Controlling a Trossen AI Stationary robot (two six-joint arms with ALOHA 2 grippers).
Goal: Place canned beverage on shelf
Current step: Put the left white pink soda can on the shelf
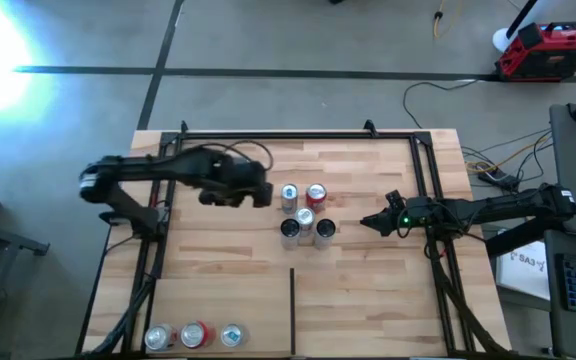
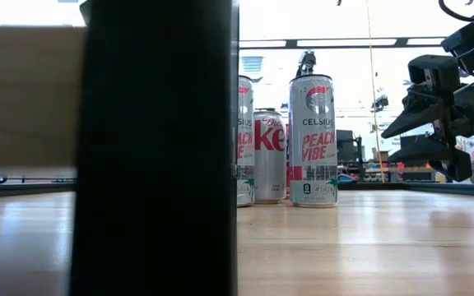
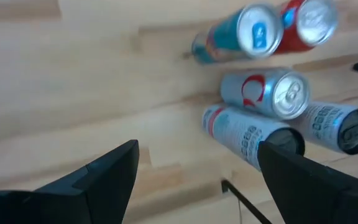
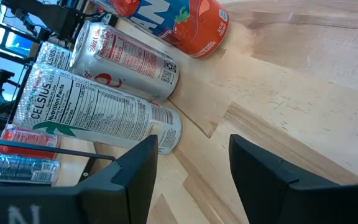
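Butcher-block wood forms the table top, a large light board framed by black metal rails, with a thin black divider strip rising from its near edge. Left arm: reaches in from the left side; the left gripper hangs above the board just beside the central cans, its two dark fingers spread wide apart and holding nothing. Right arm: extends from the right side; the right gripper points toward the same cans, near them but not touching, fingers parted and empty. Central cluster: five upright cans standing close together at mid-board, among them a tall white Celsius can at the front in the low view, a silver Diet Coke can behind it, a blue-and-red can and a red-bodied can. Corner row: three further cans stand side by side at the near left edge, well apart from the cluster and from both grippers.
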